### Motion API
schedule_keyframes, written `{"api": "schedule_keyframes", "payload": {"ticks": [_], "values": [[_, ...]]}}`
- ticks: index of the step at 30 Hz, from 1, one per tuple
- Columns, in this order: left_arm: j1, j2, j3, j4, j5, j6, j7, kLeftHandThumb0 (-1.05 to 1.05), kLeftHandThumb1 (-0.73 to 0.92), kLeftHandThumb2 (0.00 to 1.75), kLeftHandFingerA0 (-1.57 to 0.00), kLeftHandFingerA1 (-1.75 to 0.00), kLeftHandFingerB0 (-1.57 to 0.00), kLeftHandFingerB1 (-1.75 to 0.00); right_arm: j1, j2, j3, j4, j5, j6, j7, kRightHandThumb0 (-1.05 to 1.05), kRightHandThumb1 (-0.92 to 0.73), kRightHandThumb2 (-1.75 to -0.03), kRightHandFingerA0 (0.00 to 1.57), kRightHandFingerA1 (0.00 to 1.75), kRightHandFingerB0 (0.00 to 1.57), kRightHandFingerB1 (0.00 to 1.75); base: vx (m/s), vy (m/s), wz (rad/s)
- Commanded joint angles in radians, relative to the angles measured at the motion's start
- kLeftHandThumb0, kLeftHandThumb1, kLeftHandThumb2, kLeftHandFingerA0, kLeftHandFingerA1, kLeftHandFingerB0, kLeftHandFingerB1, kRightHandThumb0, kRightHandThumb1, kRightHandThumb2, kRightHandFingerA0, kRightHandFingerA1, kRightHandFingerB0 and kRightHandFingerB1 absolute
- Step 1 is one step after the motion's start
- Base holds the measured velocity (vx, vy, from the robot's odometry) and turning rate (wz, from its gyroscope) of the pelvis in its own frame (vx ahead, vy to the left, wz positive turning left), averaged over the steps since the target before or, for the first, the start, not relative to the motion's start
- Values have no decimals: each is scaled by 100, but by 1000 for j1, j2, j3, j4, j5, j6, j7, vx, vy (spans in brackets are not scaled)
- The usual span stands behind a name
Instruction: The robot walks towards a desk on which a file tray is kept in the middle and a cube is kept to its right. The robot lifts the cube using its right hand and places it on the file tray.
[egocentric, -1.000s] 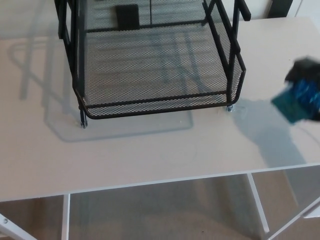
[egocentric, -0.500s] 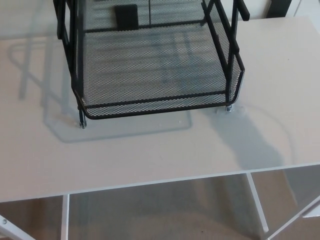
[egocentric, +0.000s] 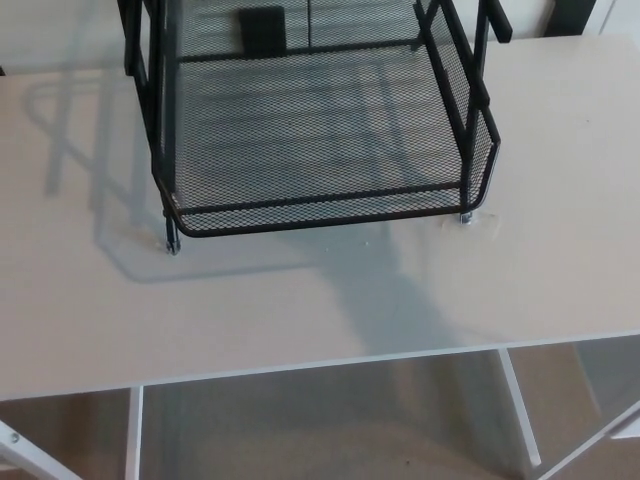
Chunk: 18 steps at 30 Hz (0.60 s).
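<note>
Pale desk (egocentric: 300, 300) with white frame legs, beige floor (egocentric: 320, 430) beneath

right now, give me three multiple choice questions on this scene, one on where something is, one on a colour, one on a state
1. Where does the file tray stand?
A. on the floor under the desk
B. on the desk, toward its far side
C. hanging over the desk's near edge

2. What colour is the file tray?
A. white
B. red
C. black

3. How is the tray's lower mesh floor?
A. bare where it shows
B. stacked with papers
C. gripped by a robot hand

Answers:
1 B: it stands on the desk top, well back from the near edge.
2 C: its frame and mesh are both black.
3 A: only mesh shows there.
</note>
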Motion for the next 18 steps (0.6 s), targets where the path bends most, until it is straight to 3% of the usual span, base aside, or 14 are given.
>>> {"api": "schedule_keyframes", "payload": {"ticks": [1,3,6,9,10,11,12,13,14,15,16,17,18], "values": [[-2,1,3,3,6,-20,5,-105,87,92,-54,-106,-38,-96,-6,123,131,38,-4,129,257,-21,-64,-77,86,157,86,104,0,0,0],[-5,-2,0,4,10,-16,13,-105,88,95,-53,-105,-42,-97,6,145,145,72,5,130,264,-20,-64,-71,88,148,87,100,0,0,0],[-3,-1,3,0,7,-24,7,-105,87,95,-54,-105,-43,-98,22,176,203,127,-30,149,291,-29,-67,-61,88,123,87,74,0,0,0],[-7,1,-4,-1,13,-22,4,-105,89,93,-53,-109,-39,-100,26,183,253,145,-67,150,290,-32,-63,-59,85,123,88,69,0,0,0],[-4,-3,-3,-5,10,-19,1,-105,87,92,-54,-110,-39,-100,58,193,285,142,-95,179,290,-38,-56,-59,84,130,90,64,0,0,0],[-3,-4,-2,-7,9,-22,3,-105,87,93,-54,-111,-39,-101,73,206,309,166,-106,172,277,-32,-58,-58,86,118,92,62,0,0,0],[-3,-4,-1,-7,9,-23,4,-105,87,93,-54,-111,-39,-101,76,211,320,176,-108,170,271,-32,-58,-58,86,118,92,62,0,0,0],[-2,-4,2,-7,4,-26,0,-105,87,91,-50,-105,-40,-96,77,220,330,186,-104,176,276,-26,-59,-61,87,111,90,70,0,0,0],[2,-6,5,-6,2,-28,-2,-105,87,91,-51,-105,-41,-97,84,226,335,188,-100,183,279,-23,-59,-72,87,117,89,83,0,0,0],[6,-9,6,-6,2,-30,0,-105,87,91,-51,-105,-41,-97,93,231,338,185,-97,191,281,-23,-59,-72,87,117,89,83,0,0,0],[5,-8,2,-6,6,-29,2,-105,87,91,-54,-110,-39,-101,102,227,382,145,-152,192,275,-30,-62,-62,82,135,89,80,0,0,0],[7,-7,-1,-9,9,-27,0,-105,88,93,-55,-104,-41,-97,106,231,397,129,-169,207,278,-46,-48,-87,91,122,84,78,0,0,0],[4,-8,-2,-9,10,-23,1,-105,89,90,-55,-108,-38,-99,126,232,411,99,-186,211,253,-37,-65,-59,80,159,89,73,0,0,0]]}}
